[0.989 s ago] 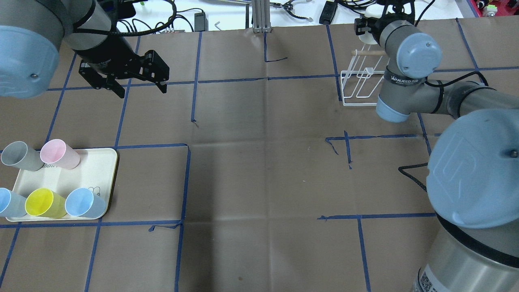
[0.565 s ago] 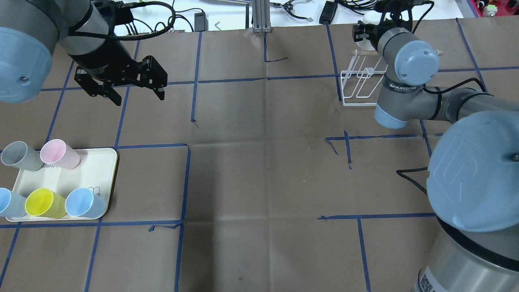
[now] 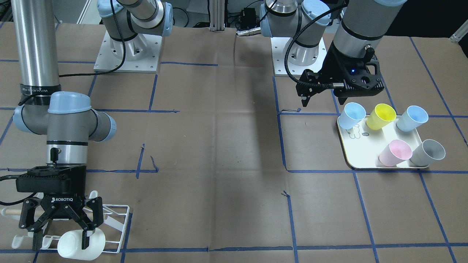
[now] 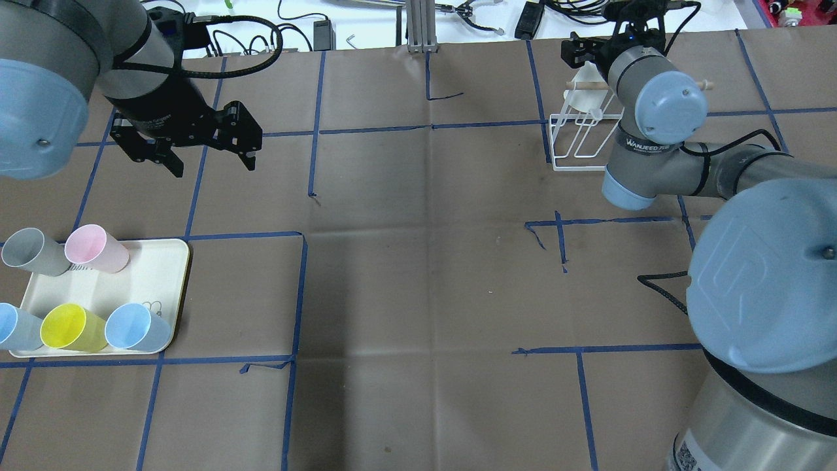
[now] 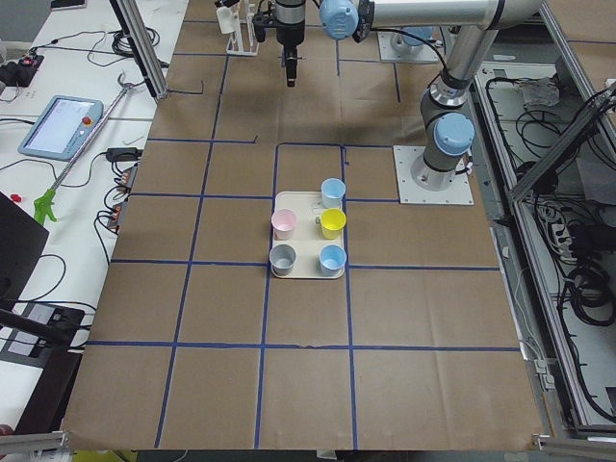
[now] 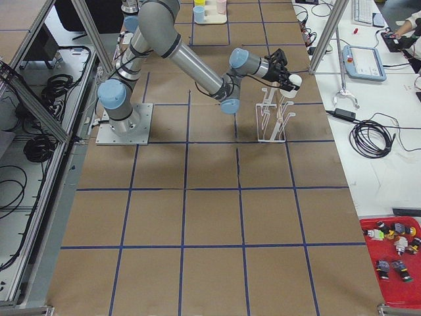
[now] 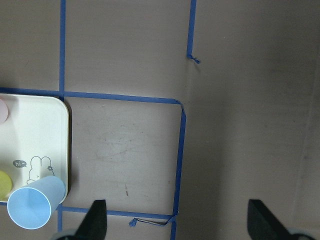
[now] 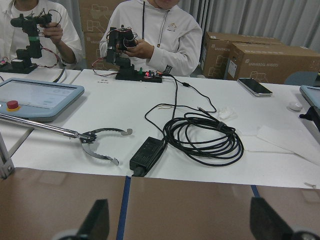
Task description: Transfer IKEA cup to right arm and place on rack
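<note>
A white IKEA cup hangs tilted on a prong of the white wire rack, also seen as cup on rack. My right gripper hovers open just above the rack. One finger crosses in front of the cup in the front view. The right wrist view shows nothing between the open fingers. My left gripper hangs open and empty over bare table, beyond the tray.
The cream tray holds several upright cups: pink, grey, yellow, blue. People sit at a white bench with cables past the table's far edge.
My right gripper has pulled back slightly from the far edge, and the white cup now shows on the rack. My left gripper has drifted left and nearer to the tray, still open.
</note>
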`<action>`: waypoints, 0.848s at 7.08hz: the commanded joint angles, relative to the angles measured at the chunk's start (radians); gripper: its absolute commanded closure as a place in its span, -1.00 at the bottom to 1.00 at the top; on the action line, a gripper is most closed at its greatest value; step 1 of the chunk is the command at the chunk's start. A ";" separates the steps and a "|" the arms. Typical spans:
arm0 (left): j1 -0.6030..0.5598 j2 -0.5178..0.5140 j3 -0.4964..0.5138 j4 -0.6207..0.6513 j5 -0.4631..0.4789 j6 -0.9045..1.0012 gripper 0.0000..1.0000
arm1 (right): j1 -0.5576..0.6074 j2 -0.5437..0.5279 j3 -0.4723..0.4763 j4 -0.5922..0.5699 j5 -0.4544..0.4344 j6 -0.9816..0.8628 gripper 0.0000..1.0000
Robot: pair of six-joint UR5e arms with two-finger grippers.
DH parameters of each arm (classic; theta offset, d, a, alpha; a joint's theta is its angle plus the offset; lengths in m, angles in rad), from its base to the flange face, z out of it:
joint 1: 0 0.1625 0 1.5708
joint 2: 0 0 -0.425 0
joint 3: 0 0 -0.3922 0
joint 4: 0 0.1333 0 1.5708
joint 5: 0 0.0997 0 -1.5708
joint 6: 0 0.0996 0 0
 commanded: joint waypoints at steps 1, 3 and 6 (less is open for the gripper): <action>0.000 0.002 0.003 0.007 -0.004 0.001 -0.99 | 0.005 -0.024 -0.018 0.000 0.006 0.004 -0.99; 0.000 0.003 0.000 0.007 -0.004 0.002 -0.99 | 0.026 -0.098 -0.024 0.016 0.006 0.248 -0.99; 0.000 0.005 -0.002 0.013 -0.005 0.004 -0.99 | 0.142 -0.179 -0.018 0.097 0.012 0.633 -0.99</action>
